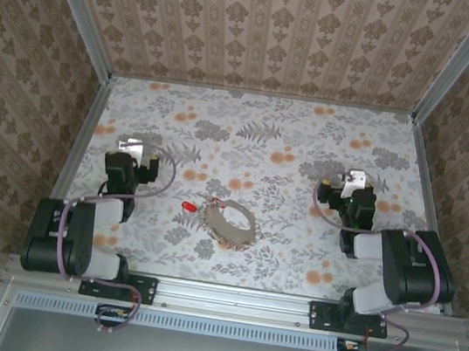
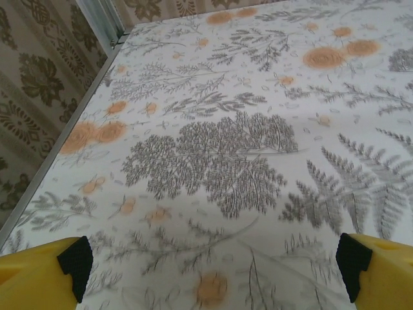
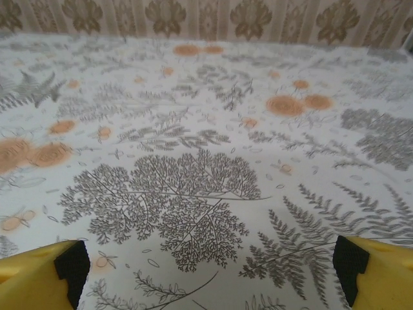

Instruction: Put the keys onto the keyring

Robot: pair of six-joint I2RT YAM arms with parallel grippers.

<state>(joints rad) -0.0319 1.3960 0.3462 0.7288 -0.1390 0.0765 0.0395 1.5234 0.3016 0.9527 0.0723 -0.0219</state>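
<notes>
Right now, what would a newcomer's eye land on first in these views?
The bright red key stands out, lying just left of the grey-brown keyring at the middle of the floral table. The left end effector and right end effector stand open on either side, holding nothing.

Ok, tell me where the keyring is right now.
In the top view the keyring lies on the table, central and toward the near edge, with a red-headed key just left of it.

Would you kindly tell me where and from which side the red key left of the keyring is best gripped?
Grip the red key by its head, probably from straight above with the open left gripper: it lies flat on the table beside the left edge of the keyring.
</notes>
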